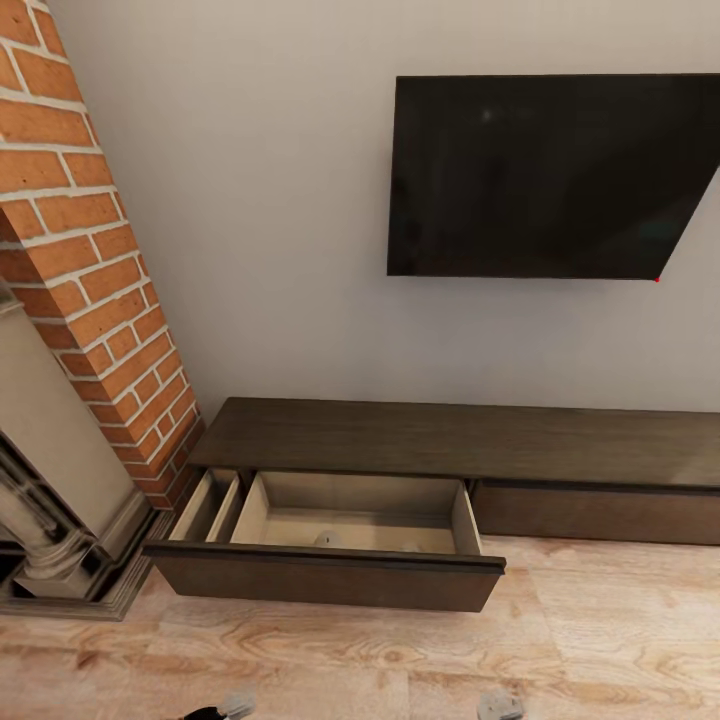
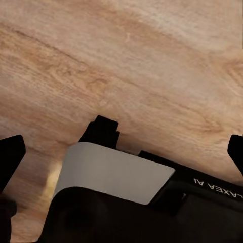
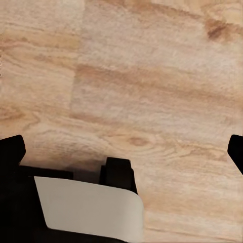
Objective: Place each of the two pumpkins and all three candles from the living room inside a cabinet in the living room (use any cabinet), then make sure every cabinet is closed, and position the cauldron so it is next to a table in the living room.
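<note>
Head view: I am facing the long, low dark brown wooden cabinet point(image 1: 470, 440) against the pale wall, under a black wall-mounted television point(image 1: 550, 175). Its left drawer point(image 1: 330, 560) is pulled fully out, pale beige inside. Two small beige-grey shapes point(image 1: 328, 540) just clear the drawer's front lip; I judge them to be candle tops, but too little shows to be sure, and I cannot count a third. The right drawer front point(image 1: 600, 512) sits flush, closed. A red brick column point(image 1: 90, 270) and an ornate beige fireplace surround point(image 1: 50, 480) stand at the cabinet's left end.

Left hand point(image 2: 121, 147): fingertips at both edges of the wrist view, spread wide, nothing between them; light wooden floor point(image 2: 152, 66) beyond. Right hand point(image 3: 121, 147): same, fingers wide apart, holding nothing, floor beyond.

Progress, as judged: the storing step is at best partly done. No pumpkin visible in the drawer from this angle. Cauldron and glass desk not in sight here. Remaining: pumpkins, any missing candle, pushing the open drawer shut, then the cauldron.
</note>
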### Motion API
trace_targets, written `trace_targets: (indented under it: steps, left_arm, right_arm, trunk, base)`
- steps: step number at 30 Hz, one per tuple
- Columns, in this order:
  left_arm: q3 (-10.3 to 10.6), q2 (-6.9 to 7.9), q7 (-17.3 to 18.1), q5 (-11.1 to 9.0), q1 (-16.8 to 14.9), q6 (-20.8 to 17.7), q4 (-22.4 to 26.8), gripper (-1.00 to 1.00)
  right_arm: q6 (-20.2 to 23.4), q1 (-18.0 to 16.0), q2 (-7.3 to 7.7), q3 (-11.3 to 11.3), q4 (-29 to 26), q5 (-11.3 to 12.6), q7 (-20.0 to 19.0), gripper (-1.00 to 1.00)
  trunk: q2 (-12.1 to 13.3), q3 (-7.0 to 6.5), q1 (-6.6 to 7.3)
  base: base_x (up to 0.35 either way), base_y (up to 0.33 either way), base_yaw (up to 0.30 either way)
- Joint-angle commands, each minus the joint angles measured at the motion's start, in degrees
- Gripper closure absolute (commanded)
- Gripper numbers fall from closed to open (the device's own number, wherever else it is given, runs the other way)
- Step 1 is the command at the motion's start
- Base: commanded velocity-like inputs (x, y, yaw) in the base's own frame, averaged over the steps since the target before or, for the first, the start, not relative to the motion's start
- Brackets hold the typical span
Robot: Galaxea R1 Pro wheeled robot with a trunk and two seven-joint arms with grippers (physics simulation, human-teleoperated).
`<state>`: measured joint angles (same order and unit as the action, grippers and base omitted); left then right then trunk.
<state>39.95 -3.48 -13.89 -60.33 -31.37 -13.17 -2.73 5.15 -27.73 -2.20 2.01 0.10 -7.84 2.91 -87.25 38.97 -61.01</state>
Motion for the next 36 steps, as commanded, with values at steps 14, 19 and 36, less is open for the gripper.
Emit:
trace_targets:
  steps: [14,19,36]
  left_arm:
    - [0.0,0.98,0.0,1.2,6.1,6.8,-0.4,-1.0]
    - [0.0,0.95,0.0,3.7,7.1,6.8,-0.4,-1.0]
    - [0.0,2.44,-0.1,4.1,7.5,6.8,-0.4,-1.0]
  right_arm:
    - [-12.1,6.3,2.01,0.0,1.2,-0.3,0.0,-1.0]
    - [-12.4,6.5,2.02,0.0,1.2,-0.2,0.0,-1.0]
    - [-11.8,6.9,1.86,-0.1,2.8,-0.2,0.1,-1.0]
  trunk:
    - [0.0,-0.01,0.0]
    - [0.0,-0.01,0.0]
    - [0.0,-0.01,0.0]
  base:
    - [0.0,0.0,0.0]
    - [0.0,0.0,0.0]
    - [0.0,0.0,0.0]
